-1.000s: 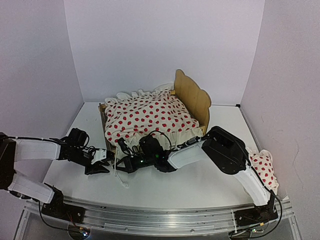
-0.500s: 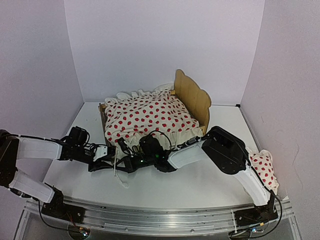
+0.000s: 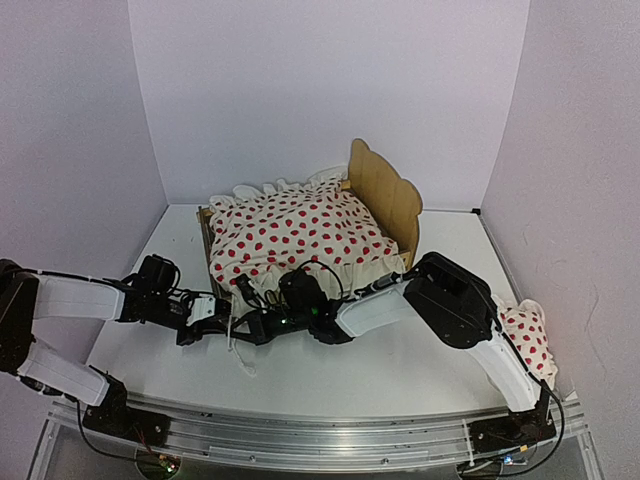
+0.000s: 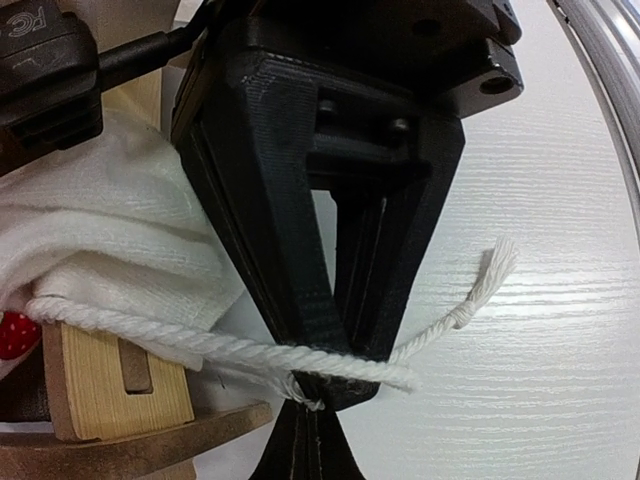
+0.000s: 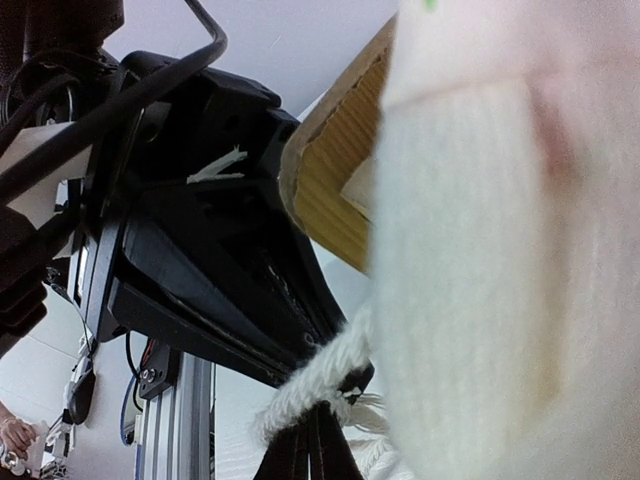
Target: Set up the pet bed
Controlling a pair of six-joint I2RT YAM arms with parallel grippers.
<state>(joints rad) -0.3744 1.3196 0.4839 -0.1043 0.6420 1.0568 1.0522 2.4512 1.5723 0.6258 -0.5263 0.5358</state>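
The bed (image 3: 385, 195) stands at the middle of the table's (image 3: 350, 370) far edge, headboard to the right, with the dotted duvet (image 3: 300, 235) heaped over it. Both arms meet at the bed's near left corner. The left gripper (image 4: 305, 430) is pressed together on a white cord (image 4: 160, 335) that trails from the duvet's hem. The right gripper (image 5: 310, 450), tip to tip with it, is also closed, pinching the same cord. A dotted pillow (image 3: 528, 340) lies at the right edge.
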